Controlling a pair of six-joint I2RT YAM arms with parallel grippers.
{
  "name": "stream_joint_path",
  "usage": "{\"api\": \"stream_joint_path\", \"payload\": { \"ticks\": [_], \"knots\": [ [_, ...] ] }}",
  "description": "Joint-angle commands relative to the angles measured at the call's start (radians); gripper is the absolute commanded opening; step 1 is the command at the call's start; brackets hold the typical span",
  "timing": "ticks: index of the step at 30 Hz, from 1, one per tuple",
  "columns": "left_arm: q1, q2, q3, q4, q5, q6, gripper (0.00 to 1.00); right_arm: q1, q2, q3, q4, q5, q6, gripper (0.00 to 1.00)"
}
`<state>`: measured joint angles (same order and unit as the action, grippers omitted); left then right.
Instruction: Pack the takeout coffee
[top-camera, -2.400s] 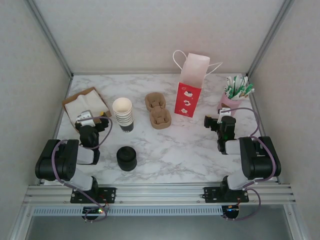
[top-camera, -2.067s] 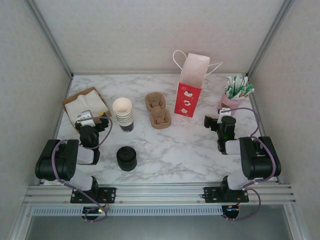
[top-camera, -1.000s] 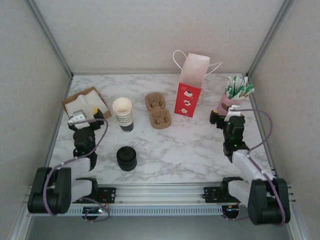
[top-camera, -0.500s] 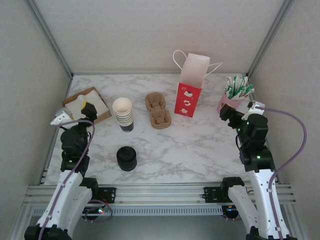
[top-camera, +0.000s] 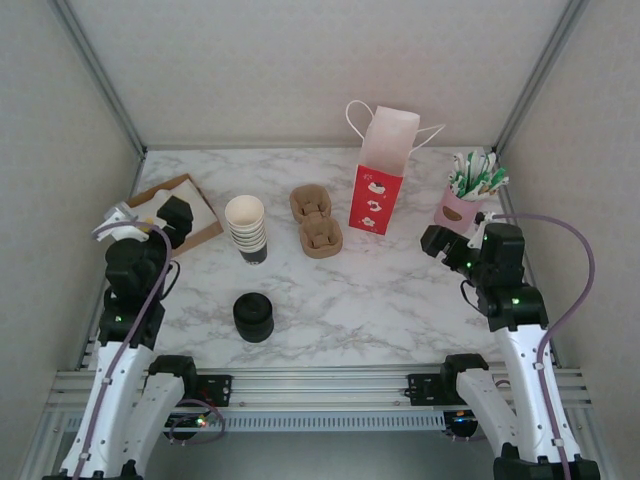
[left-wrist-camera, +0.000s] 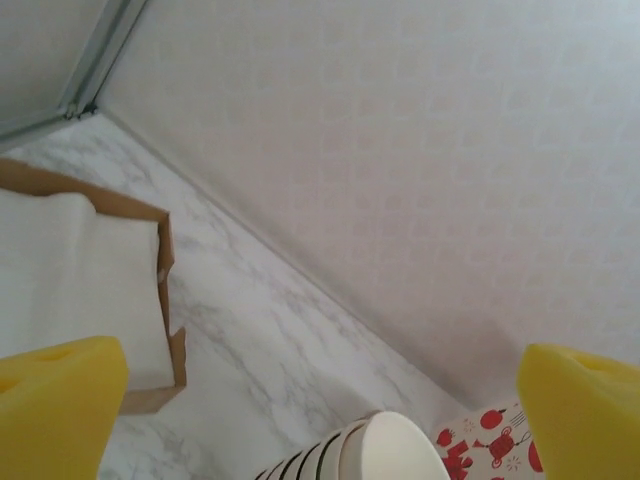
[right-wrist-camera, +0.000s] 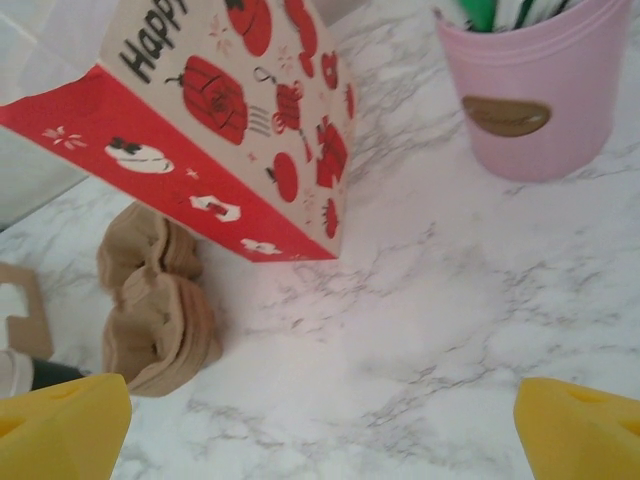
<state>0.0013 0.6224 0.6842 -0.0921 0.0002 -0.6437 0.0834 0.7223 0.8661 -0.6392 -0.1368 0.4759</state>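
The things for the takeout coffee are in view. The red-and-white paper bag (top-camera: 380, 186) stands open at the back middle of the marble table; its printed side is close in the right wrist view (right-wrist-camera: 230, 130). My left gripper (top-camera: 150, 217) hangs open above the near corner of the napkin tray, with nothing between its yellow pads (left-wrist-camera: 55, 400); it looks toward the stack of lidless cream cups (left-wrist-camera: 392, 452). My right gripper (top-camera: 462, 233) is open and empty in front of the pink cup, facing the bag, its yellow pads (right-wrist-camera: 580, 430) wide apart.
A stack of lidless cream cups (top-camera: 246, 228) stands left of centre, a squat black stack of lids (top-camera: 253, 317) nearer me. Brown pulp cup carriers (top-camera: 316, 222) (right-wrist-camera: 155, 300) lie beside the bag. A pink cup of stir sticks (top-camera: 462, 206) (right-wrist-camera: 530, 90) is at the right, a napkin tray (top-camera: 190, 190) (left-wrist-camera: 80, 270) at the left.
Both arms have unfolded from their tucked pose and risen. The left gripper swung out toward the napkin tray, the right one up beside the pink cup. Nothing on the table moved.
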Motion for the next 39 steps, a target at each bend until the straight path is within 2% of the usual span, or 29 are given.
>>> {"api": "stream_joint_path", "payload": {
  "ticks": [1, 7, 14, 20, 22, 28, 36, 39],
  "knots": [
    [-0.002, 0.065, 0.126, -0.131, 0.083, -0.03, 1.0, 0.004, 0.006, -0.014, 0.024, -0.111, 0.021, 0.99],
    [-0.023, 0.193, 0.307, -0.31, 0.173, 0.053, 1.0, 0.005, 0.032, -0.078, 0.101, -0.271, -0.004, 0.98],
    [-0.152, 0.337, 0.512, -0.503, 0.118, 0.164, 0.93, 0.041, 0.078, -0.097, 0.16, -0.35, 0.005, 0.92],
    [-0.278, 0.496, 0.647, -0.666, 0.08, 0.27, 0.84, 0.156, 0.154, -0.08, 0.197, -0.327, 0.009, 0.87],
    [-0.338, 0.558, 0.698, -0.725, 0.024, 0.291, 0.79, 0.21, 0.191, -0.064, 0.2, -0.289, 0.008, 0.85],
    [-0.47, 0.676, 0.783, -0.795, -0.037, 0.318, 0.66, 0.361, 0.304, -0.014, 0.228, -0.205, 0.012, 0.82],
    [-0.517, 0.802, 0.866, -0.859, -0.06, 0.354, 0.44, 0.501, 0.441, 0.045, 0.256, -0.139, 0.029, 0.79],
    [-0.518, 0.827, 0.878, -0.864, -0.065, 0.361, 0.42, 0.528, 0.475, 0.054, 0.266, -0.124, 0.04, 0.79]
  ]
}}
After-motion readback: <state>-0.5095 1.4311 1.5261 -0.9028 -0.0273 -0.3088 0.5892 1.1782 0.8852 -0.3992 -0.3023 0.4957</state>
